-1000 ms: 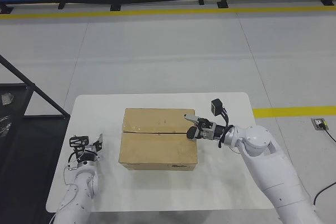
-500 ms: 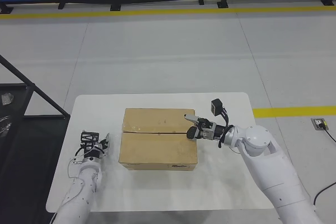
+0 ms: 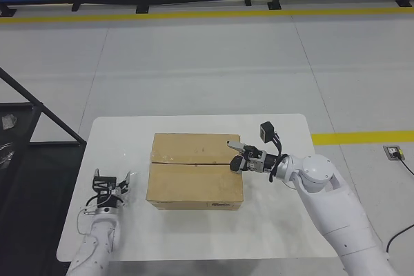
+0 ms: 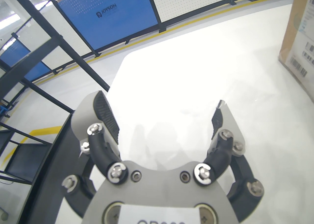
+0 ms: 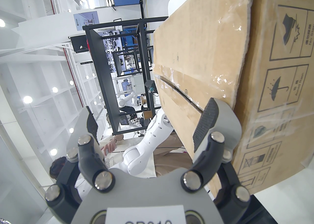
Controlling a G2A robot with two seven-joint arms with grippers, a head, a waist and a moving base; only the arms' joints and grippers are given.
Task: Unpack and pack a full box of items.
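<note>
**Both claws spread, box shut at mid-table**

Taking 12 o'clock as straight away from the robot, nearest me is the left gripper. It hangs over bare table at about 9 o'clock from the box, a little apart from it. Its fingers are spread wide.

Farther out, the cardboard box sits at the middle of the white table. Its top flaps are down and they meet in a seam that runs from 9 to 3 o'clock.

The right gripper is at the box's 3 o'clock edge, at the end of that seam. Its jaws stand apart. In the right wrist view one finger pad lies against the box's upper edge and the other finger is out in the air.

Beyond the table, at 12 o'clock, a yellow floor line crosses the grey floor.
</note>
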